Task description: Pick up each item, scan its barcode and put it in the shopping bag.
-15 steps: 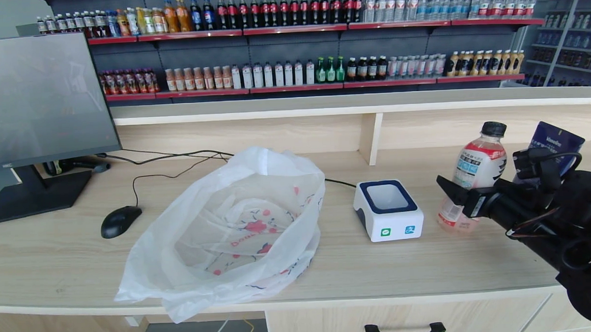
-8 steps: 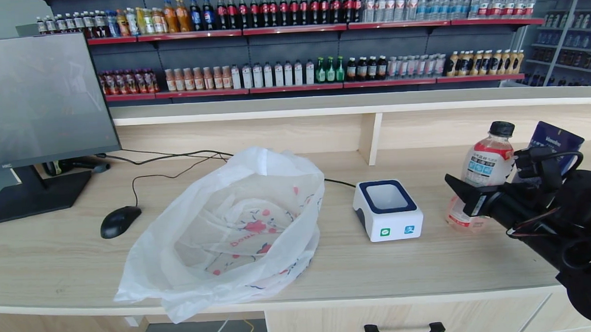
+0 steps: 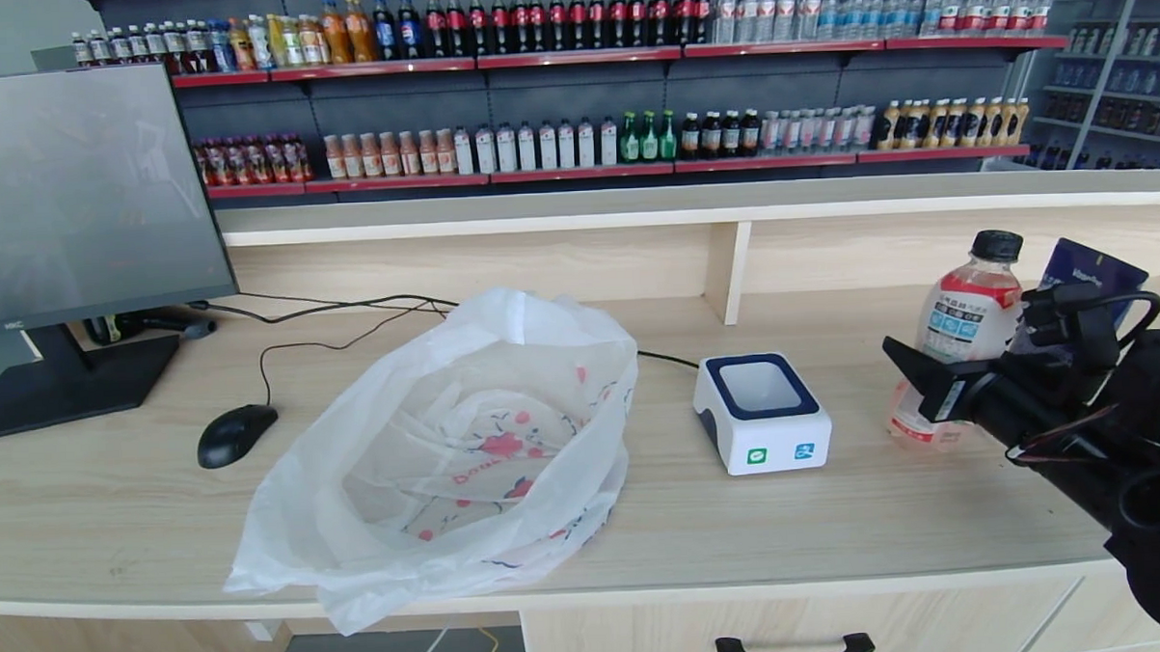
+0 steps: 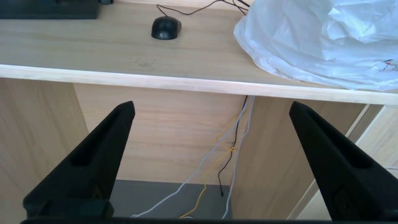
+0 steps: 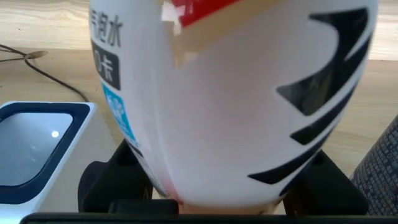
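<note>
On the pale wooden counter (image 3: 838, 529), the things stand in working order from the robot's left to its right. The white translucent plastic shopping bag (image 3: 449, 437) with red print slumps with its mouth gaping upward, probably so items can drop straight in. Beside it sits the white box scanner (image 3: 760, 411) with a dark-blue-rimmed window facing up, between the bag and the goods.

The clear plastic bottle (image 3: 961, 322) of pinkish drink, with a black cap and red-and-white label, is near the counter's right end. It leans slightly and is gripped low on its body by the right claw (image 3: 929, 383); I cannot tell whether its base has cleared the counter. The low grip likely leaves the label free for the scanner.

The left claw (image 4: 211, 168) is held level in front of the counter's front edge, spread wide and empty, out of the way.

Bare counter lies between bottle and scanner, so the path looks free. A dark blue pouch (image 3: 1094, 274) stands just behind the bottle, and the raised back ledge limits room behind.
</note>
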You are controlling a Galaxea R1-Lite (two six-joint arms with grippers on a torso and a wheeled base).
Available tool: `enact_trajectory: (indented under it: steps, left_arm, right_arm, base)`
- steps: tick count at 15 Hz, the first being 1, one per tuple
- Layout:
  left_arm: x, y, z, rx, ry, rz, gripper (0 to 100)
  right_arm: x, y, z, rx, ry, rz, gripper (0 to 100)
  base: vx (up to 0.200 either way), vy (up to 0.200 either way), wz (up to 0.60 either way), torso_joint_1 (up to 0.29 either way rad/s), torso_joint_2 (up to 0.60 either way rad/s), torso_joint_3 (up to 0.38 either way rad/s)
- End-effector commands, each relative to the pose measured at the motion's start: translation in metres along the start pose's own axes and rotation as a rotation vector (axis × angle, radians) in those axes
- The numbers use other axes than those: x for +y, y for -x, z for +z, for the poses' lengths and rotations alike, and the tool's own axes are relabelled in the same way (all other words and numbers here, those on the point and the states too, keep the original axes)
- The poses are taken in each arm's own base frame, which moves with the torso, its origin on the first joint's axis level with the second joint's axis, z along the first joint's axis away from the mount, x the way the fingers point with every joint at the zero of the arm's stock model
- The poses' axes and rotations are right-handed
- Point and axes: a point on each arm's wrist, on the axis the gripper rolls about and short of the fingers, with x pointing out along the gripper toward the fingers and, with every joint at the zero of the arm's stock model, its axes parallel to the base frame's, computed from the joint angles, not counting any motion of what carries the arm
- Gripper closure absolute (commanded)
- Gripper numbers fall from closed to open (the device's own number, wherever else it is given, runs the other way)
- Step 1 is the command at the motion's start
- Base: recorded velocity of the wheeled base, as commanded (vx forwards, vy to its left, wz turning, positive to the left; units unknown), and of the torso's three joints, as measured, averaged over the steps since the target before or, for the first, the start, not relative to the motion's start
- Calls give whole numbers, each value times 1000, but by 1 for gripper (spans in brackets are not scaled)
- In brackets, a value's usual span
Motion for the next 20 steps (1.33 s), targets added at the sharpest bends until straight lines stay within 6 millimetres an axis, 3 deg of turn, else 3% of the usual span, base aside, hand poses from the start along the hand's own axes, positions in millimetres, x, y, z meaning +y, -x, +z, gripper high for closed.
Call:
enact_trajectory:
  steps: [1,6,10,15,20]
  left_arm:
    - [0,0,0,0,0,0,0]
    - [0,0,0,0,0,0,0]
    - [0,0,0,0,0,0,0]
    - [0,0,0,0,0,0,0]
    - [0,0,0,0,0,0,0]
  right_arm:
    - [0,1,7,-25,14,-18,100]
    - [0,14,26,-80,19,-28,100]
    - [6,43,53,-91,17,-14,100]
    - [31,78,79,-78,-18,35,100]
    - [51,98,92,-49,-54,146,100]
  base:
    - [0,0,0,0,0,0]
    - [0,0,0,0,0,0]
    - [0,0,0,0,0,0]
    - [0,0,0,0,0,0]
    - [0,0,0,0,0,0]
